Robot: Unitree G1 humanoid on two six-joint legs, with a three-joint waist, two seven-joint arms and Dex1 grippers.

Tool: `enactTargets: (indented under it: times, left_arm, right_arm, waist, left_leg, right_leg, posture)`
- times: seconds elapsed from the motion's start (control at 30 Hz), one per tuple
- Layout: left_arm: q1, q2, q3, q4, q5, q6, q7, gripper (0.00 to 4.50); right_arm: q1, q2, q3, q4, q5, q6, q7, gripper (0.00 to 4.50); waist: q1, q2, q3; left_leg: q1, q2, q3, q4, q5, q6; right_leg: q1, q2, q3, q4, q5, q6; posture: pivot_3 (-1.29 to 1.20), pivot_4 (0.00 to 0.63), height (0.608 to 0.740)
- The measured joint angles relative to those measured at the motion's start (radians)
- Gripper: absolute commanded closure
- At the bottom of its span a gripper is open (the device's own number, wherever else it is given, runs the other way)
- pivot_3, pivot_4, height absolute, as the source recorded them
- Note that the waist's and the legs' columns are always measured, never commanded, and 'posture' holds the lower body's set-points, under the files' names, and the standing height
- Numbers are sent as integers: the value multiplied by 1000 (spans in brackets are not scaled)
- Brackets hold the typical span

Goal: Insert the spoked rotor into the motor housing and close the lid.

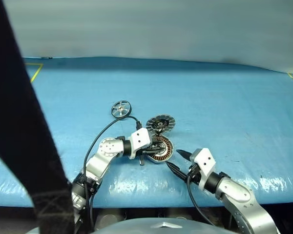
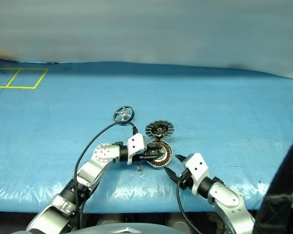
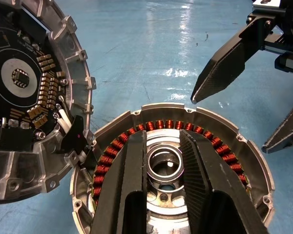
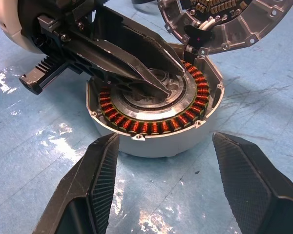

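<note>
The motor housing (image 1: 162, 149), a ring of copper windings around a silver hub, lies open on the blue table. My left gripper (image 3: 162, 139) reaches over it from the left, fingers (image 3: 132, 185) closed on either side of the hub collar. The lid (image 1: 160, 124) stands tilted against the housing's far rim, its circuit-board face (image 3: 24, 92) towards the housing. The spoked rotor (image 1: 121, 109) lies flat farther back and left, untouched. My right gripper (image 4: 166, 141) hovers open just short of the housing's near-right side, holding nothing.
The blue table cover (image 1: 224, 107) stretches wide to the right and back, with its front edge (image 1: 151, 202) just below the grippers. Yellow tape marks (image 2: 17, 78) lie at the far left. A black strap (image 1: 24, 126) hangs across the left foreground.
</note>
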Motion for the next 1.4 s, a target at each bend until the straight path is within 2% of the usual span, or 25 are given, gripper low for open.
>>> enactTargets:
  times: [0.7, 0.93, 1.23, 1.4]
  left_arm:
    - [7, 14, 2, -4, -11, -24, -29, 3822]
    - [18, -11, 30, -4, -51, -20, -17, 3822]
    - [46, 56, 40, -75, -58, 14, -47, 3822]
    - [52, 41, 27, -77, -47, 20, -36, 3822]
  right_arm:
    - [-7, 0, 10, 35, -20, -13, 0, 1281]
    - [-7, 0, 11, 37, -23, -14, 0, 1281]
    - [-13, 0, 11, 43, -31, -15, 0, 1281]
    - [-20, 0, 15, 48, -35, -16, 4, 1281]
  waist:
    - [0, 0, 0]
    - [0, 0, 0]
    - [-1, 0, 0]
    - [1, 0, 0]
  left_leg:
    - [0, 0, 0, 0, 0, 0]
    - [0, 0, 0, 0, 0, 0]
    - [0, 0, 0, 1, 0, 0]
    - [0, 0, 0, 1, 0, 0]
  right_leg:
    - [0, 0, 0, 0, 0, 0]
    - [0, 0, 0, 0, 0, 0]
    - [0, 0, 0, 0, 0, 0]
    - [0, 0, 0, 0, -1, -1]
  posture:
    - [0, 150, 740]
    - [0, 150, 740]
    - [0, 150, 740]
    - [0, 150, 740]
